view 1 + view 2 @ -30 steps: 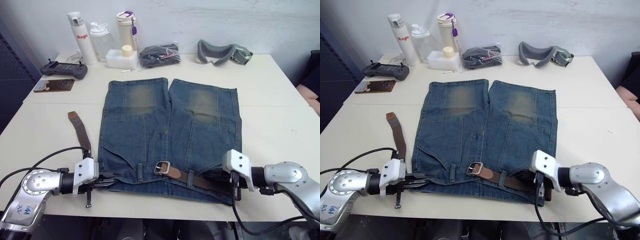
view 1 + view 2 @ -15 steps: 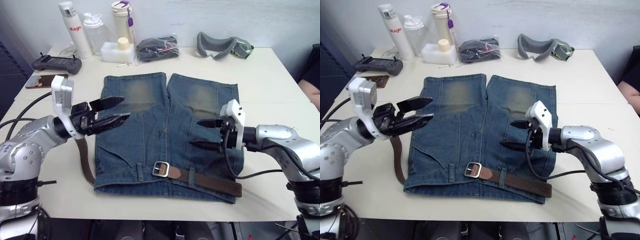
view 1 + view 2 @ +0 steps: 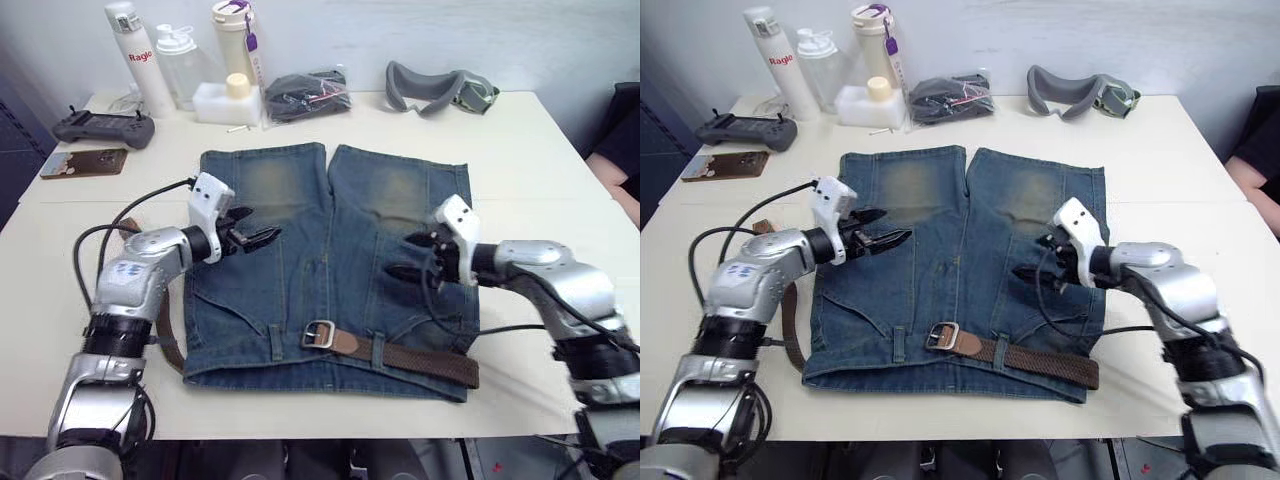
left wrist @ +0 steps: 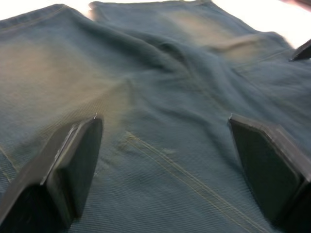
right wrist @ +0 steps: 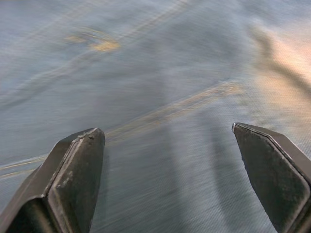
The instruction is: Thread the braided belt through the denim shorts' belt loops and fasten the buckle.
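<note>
The denim shorts (image 3: 300, 250) lie flat mid-table, waistband toward me. The braided belt (image 3: 415, 362) runs brown along the waistband under one belt loop (image 3: 277, 343), and its silvery buckle (image 3: 320, 335) rests near the waist's middle. The belt's other stretch (image 3: 790, 330) trails off the shorts' left side, partly behind my left arm. My left gripper (image 3: 262, 228) hovers open over the left leg, holding nothing. My right gripper (image 3: 397, 255) hangs open over the right leg, also with nothing in it. Both wrist views look down on bare denim (image 4: 165, 97) between spread fingers (image 5: 73, 170).
Along the far edge stand bottles (image 3: 128, 45), a white box (image 3: 220, 100), a black bundle in a clear bag (image 3: 305, 93) and grey goggles (image 3: 435, 88). A game controller (image 3: 92, 125) and a brown flat item (image 3: 82, 162) lie far left. A person's arm (image 3: 622, 150) shows at the right edge.
Both grippers have left the waistband ends at the front edge, opened wide, risen, and moved inward over the shorts' legs. The camera has also shifted.
</note>
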`<state>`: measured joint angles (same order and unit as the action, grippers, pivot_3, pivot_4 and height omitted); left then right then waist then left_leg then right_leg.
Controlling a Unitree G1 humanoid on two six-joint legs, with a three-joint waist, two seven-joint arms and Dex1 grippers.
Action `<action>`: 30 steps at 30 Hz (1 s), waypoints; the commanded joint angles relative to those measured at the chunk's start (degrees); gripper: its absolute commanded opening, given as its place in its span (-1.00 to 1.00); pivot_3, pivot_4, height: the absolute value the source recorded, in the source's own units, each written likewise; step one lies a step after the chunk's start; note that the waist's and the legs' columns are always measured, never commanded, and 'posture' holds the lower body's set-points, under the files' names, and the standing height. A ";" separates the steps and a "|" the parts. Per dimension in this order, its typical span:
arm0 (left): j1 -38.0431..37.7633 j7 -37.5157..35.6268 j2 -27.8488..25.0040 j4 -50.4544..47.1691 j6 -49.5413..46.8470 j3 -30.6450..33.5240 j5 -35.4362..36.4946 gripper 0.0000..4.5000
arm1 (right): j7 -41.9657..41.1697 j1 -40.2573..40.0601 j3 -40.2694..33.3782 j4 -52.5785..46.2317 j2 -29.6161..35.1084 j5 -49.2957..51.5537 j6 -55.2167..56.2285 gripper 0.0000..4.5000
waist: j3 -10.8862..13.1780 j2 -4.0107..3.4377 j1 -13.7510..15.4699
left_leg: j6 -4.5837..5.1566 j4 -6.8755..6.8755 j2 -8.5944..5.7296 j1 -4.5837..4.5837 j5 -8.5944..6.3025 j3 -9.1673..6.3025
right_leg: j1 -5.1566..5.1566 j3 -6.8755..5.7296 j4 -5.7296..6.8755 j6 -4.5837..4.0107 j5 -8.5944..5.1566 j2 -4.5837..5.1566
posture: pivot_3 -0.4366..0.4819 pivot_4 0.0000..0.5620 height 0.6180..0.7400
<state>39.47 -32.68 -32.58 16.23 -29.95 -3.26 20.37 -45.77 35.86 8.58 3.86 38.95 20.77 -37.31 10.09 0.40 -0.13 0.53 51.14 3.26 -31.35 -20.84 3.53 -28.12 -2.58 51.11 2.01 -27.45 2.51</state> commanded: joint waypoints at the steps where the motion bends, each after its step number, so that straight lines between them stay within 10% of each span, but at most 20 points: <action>1: 5.12 2.49 2.58 7.89 5.87 -0.45 -5.59 1.00 | 6.72 6.27 -0.87 11.79 -4.91 -6.62 8.56 0.98 | 0.00 0.00 -0.02 | 0.00 0.00 -0.02 -0.19 0.03 0.12 | -0.30 0.11 0.14 0.02 0.01 0.03 | -0.05 -0.47 -0.38; 14: 10.33 -2.58 7.14 25.76 8.00 -3.99 -14.01 1.00 | -0.07 13.15 1.91 30.71 -9.17 -11.81 1.30 0.98 | -0.25 0.09 0.03 | -0.41 0.13 -0.12 -0.66 0.46 0.35 | -0.98 0.38 0.65 0.08 0.04 0.15 | -0.05 -0.47 -0.38; 25: 11.21 -4.02 9.40 24.58 7.23 -0.43 -13.42 -0.94 | -2.15 9.83 2.37 21.81 -9.06 -13.83 2.30 -1.00 | -0.44 0.28 0.07 | -0.28 0.05 -0.12 0.10 0.30 0.27 | -0.17 0.29 0.46 -0.01 -0.03 0.17 | -0.05 -0.47 -0.38; 30: 11.75 -3.88 10.95 22.50 5.27 2.57 -11.69 -0.99 | 1.37 14.31 1.49 25.73 -9.52 -17.31 10.02 -1.00 | -0.43 0.27 -0.07 | -0.27 0.07 -0.12 0.09 0.30 0.27 | -0.21 0.31 0.50 0.00 -0.02 0.17 | -0.05 -0.47 -0.38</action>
<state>51.35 -35.79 -23.16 39.77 -23.80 -0.89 7.23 -47.08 48.43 9.33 26.53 29.89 6.40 -30.51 9.66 0.67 -0.20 0.26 51.20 3.13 -31.28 -20.54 3.82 -28.38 -2.26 51.63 2.02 -27.47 2.67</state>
